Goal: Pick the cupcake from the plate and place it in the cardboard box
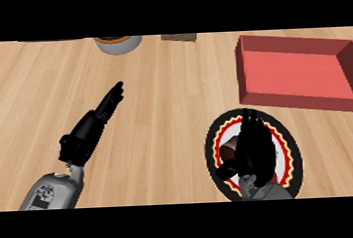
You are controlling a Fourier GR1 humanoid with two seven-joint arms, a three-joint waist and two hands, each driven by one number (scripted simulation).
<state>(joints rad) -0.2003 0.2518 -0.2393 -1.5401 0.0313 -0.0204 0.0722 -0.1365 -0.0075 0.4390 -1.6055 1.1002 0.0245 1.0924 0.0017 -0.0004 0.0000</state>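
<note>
A round plate (217, 134) with a black rim and a red and white pattern lies on the wooden counter at the lower right. My right hand (253, 145) hangs over its middle with the fingers stretched toward the far rim, so it is open. The brown cupcake (229, 151) peeks out at the hand's left side, just above the thumb; most of it is hidden. A red open box (295, 73) stands behind the plate at the upper right. Over bare counter to the left, my left hand (91, 127) is open with straight fingers pointing up and to the right.
A grey round pot (117, 44) with a brown top stands at the far edge, left of centre. A small dark brown block (180, 37) sits to its right. Bare wooden counter stretches between my two hands.
</note>
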